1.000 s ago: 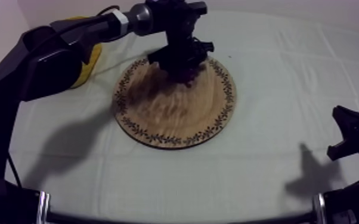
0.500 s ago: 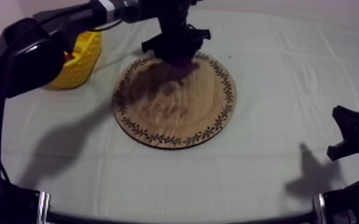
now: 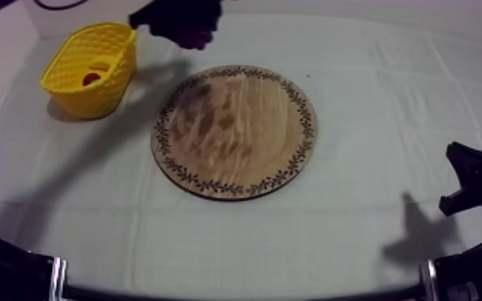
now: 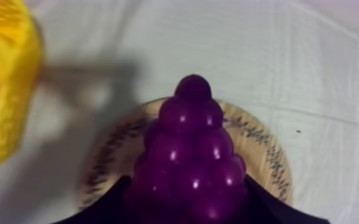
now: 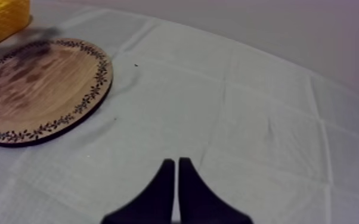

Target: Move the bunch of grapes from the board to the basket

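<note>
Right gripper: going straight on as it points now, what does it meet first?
Probably nothing: the right gripper, shut, points along the cloth. The wooden board lies off to one side of that line.

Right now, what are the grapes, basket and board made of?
The bunch of grapes looks like smooth, glossy plastic: bright glints on each ball. The yellow basket seems plastic too, moulded in a lattice. The board looks like matte wood, showing grain.

Black tapered right claw (image 5: 176,161), silver-banded black arms (image 3: 444,280)
</note>
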